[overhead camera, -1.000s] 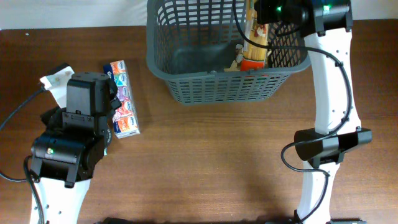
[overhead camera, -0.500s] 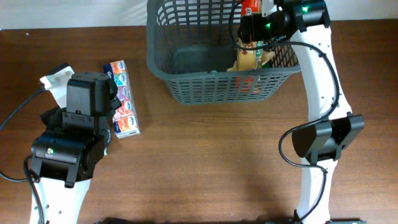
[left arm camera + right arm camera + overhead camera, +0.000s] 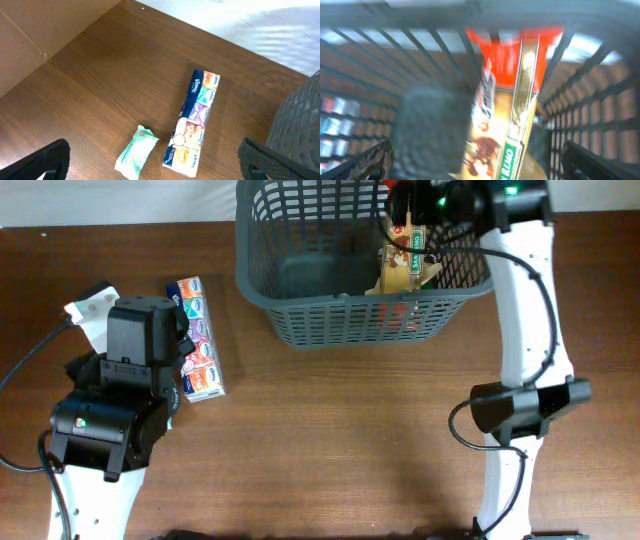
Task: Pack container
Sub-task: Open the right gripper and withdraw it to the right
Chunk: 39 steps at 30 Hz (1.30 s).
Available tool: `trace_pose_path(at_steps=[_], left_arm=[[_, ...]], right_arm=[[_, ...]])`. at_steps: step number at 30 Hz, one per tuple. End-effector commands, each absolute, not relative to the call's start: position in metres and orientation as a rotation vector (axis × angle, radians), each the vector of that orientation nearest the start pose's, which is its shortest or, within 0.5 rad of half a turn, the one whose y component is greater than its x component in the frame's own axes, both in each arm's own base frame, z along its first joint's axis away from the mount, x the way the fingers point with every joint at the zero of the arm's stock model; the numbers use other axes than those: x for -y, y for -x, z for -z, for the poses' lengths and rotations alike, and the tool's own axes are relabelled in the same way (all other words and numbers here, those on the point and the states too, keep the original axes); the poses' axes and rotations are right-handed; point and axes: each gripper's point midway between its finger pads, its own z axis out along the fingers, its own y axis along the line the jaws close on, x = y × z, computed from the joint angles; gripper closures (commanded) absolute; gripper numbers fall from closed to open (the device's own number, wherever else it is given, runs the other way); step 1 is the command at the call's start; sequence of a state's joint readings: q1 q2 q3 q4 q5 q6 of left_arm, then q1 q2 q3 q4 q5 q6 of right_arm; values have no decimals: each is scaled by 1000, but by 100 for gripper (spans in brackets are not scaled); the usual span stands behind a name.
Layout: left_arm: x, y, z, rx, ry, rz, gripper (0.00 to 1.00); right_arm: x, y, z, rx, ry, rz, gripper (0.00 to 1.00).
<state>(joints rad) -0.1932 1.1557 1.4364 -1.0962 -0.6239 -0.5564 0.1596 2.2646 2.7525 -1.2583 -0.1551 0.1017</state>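
The container (image 3: 300, 298), a dark grey slatted basket, stands at the back of the table. In its right half a tan and red food packet (image 3: 402, 265) lies tilted against the wall. My right gripper (image 3: 408, 202) hangs open above the container's far right corner. In the blurred right wrist view the packet (image 3: 512, 110) lies below and between the spread fingers (image 3: 370, 162), untouched. My left gripper (image 3: 159, 169) is open above the table at the left. A long tissue pack (image 3: 194, 122) and a small green wipes pack (image 3: 135, 158) lie under it.
The tissue pack (image 3: 196, 338) lies left of the container, partly under my left arm. The wipes pack (image 3: 88, 308) is at the far left. The container wall (image 3: 302, 120) shows at the right edge of the left wrist view.
My right gripper went from shut on the upright packet to open. The packet dropped and now leans in the container. The right gripper moved down a little. The left arm stayed still.
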Motion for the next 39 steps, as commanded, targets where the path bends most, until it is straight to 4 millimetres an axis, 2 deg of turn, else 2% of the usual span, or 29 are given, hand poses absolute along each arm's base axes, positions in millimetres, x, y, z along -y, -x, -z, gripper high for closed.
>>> trace_pose_path(at_steps=[1,2,3,6,8,10,12,13,17,20,25,29,35,39], left_arm=[[-46,-293,-330,-2110,671,-338,1],[-46,-293,-330,-2110,671,-338,1],[-46,-293,-330,-2110,671,-338,1],[-46,-293,-330,-2110,671,-338,1],[-46,-293,-330,-2110,671,-338,1],[-46,-293,-330,-2110,671,-338,1],[-46,-293,-330,-2110,671,-338,1],[-46,-293,-330,-2110,671,-338,1],[-46,-293,-330,-2110,671,-338,1],[-46,-293,-330,-2110,671,-338,1],[-46,-293,-330,-2110,671,-338,1],[-46,-293,-331,-2106,672,-334,1],[-41,-295,-328,-2123,661,-301,1],[-37,-295,-326,-2141,651,-272,1]], right_arm=[[-73,-494,-444,-2059,6,-177,1],[-40,-472,-470,-2003,-87,-54,1],[-9,-449,-486,-1970,-172,42,1],[42,-415,-503,-1921,-378,122,1],[71,-399,-506,-1889,-524,160,1],[110,-378,-501,-1847,-736,220,1],[143,-357,-489,-1815,-935,277,1],[161,-345,-477,-1800,-1066,300,1],[185,-344,-454,-1854,-1152,252,1],[205,-343,-431,-1890,-1258,270,1],[231,-348,-374,-2000,-1419,331,1],[235,-352,-315,-2174,-1494,362,1],[238,-355,-245,-2352,-1546,422,1],[236,-352,-219,-2434,-1541,445,1]])
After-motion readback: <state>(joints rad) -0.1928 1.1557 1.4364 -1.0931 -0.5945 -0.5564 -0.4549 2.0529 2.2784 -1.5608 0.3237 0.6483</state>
